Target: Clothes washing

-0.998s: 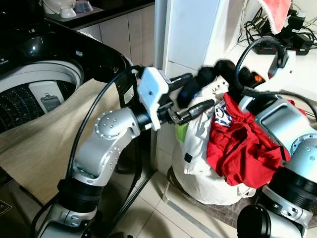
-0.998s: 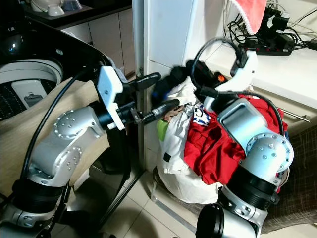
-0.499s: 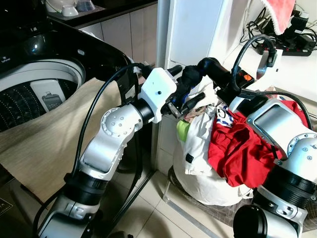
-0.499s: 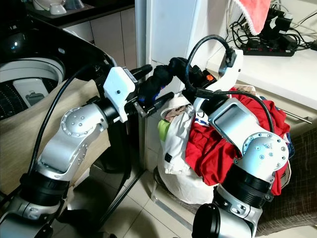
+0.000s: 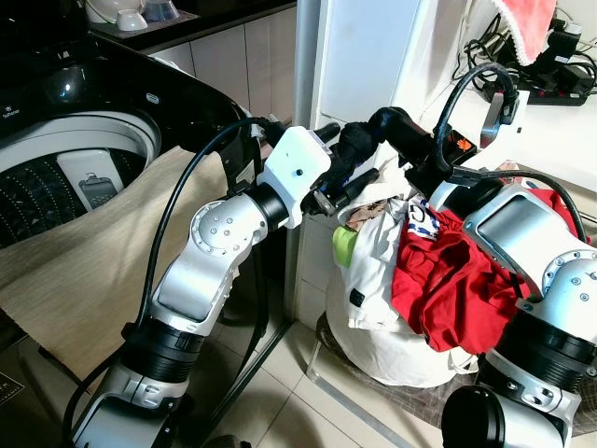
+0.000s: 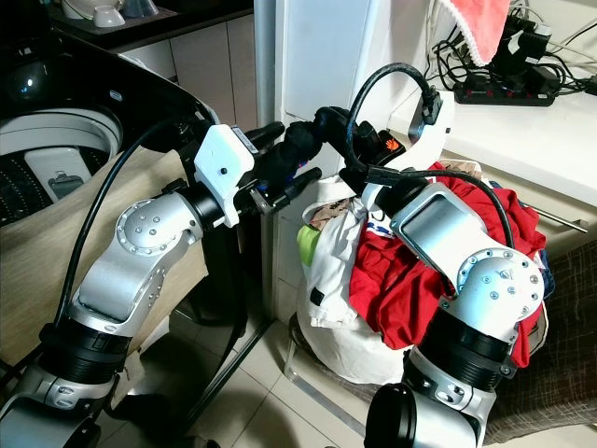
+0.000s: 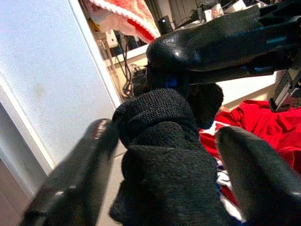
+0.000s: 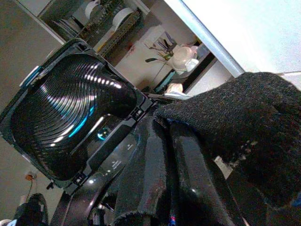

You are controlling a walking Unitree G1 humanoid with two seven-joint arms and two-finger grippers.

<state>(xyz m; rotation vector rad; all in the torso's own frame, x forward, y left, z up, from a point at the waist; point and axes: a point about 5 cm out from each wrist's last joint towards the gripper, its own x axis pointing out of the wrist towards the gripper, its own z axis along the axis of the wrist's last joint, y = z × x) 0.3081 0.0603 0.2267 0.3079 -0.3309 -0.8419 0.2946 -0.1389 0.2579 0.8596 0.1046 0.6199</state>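
Washer (image 5: 56, 177) left – laundry bag (image 5: 392, 317) right, beside pillar (image 5: 359, 56).

left gripper (image 7: 162, 176): fingers either side of black knit garment (image 7: 164, 150); right gripper (image 7: 221, 47): above it; background: red clothing (image 7: 263, 125), white panel (image 7: 42, 70)

Both arms raised, left claw (image 5: 338, 170) and right claw (image 5: 396, 131) meeting, only right fingers clamped.

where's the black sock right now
The black sock is held up between both grippers, above the laundry bag, right of the washing machine.
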